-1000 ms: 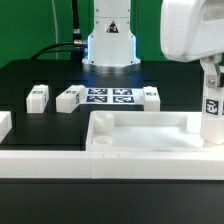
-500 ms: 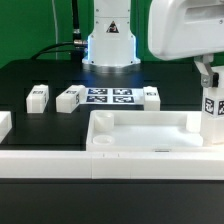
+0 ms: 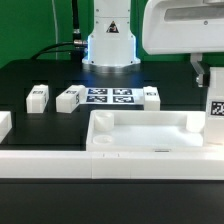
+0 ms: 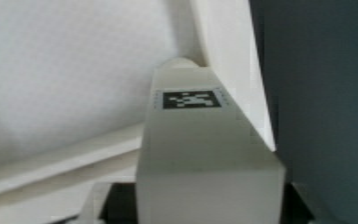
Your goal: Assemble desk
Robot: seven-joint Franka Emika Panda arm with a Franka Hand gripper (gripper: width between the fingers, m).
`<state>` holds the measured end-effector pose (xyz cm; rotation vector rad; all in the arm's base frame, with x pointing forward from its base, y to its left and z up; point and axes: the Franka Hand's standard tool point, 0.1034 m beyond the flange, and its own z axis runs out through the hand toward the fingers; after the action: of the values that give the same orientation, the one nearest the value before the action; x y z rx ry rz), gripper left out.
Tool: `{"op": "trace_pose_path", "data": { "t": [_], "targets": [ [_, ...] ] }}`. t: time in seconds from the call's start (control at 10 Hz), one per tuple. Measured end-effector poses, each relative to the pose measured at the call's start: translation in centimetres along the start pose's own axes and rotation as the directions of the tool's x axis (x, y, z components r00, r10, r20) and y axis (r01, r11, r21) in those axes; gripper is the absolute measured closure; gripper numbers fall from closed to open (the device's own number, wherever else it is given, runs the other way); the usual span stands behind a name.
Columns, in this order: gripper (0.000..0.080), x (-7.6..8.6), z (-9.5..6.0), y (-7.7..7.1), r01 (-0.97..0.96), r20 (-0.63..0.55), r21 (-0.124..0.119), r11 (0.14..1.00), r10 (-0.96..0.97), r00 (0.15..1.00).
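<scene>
- Wrist view: the gripper [image 4: 194, 205] is seen closed on a leg [image 4: 197, 140], with a dark finger on each side of it. The tag faces the camera and the far end points at a corner of the slab [image 4: 69, 80].
- Exterior view: over the last second the leg [image 3: 215, 110] has stayed at the exterior view's right and is partly cut off by the frame edge. It is held upright at the slab's right-hand end.
- The leg's lower end is judged to be already standing in the corner socket there.
- Nearest the camera, the rail [image 3: 60, 165] is laid across the front and touches the slab [image 3: 145, 135]. It is not judged to be in the arm's way.
- The slab's raised end wall is judged the main obstacle, because a leg brought in too low could be caught on it.
- Farther back, three loose legs [image 3: 68, 98] are lined up around the marker board [image 3: 108, 97], well apart from the gripper and waiting their turn.
- Farthest off, the arm base [image 3: 108, 45] is seen.
</scene>
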<state>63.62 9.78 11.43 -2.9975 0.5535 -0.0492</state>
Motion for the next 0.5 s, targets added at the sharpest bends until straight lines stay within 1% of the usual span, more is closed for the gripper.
{"op": "trace_pose_path", "data": {
  "t": [0.2,0.3,0.4,0.5],
  "targets": [
    [0.0509,0.07,0.0,0.15,-0.167,0.002,0.001,0.986,0.167,0.986],
    [0.0509,0.1,-0.02,0.22,-0.26,0.001,0.0,0.966,0.26,0.966],
    [0.0509,0.09,-0.04,0.34,-0.363,0.006,0.006,0.932,0.363,0.932],
    [0.0509,-0.03,-0.04,0.31,-0.413,0.018,0.002,0.911,0.413,0.91]
  ]
}}
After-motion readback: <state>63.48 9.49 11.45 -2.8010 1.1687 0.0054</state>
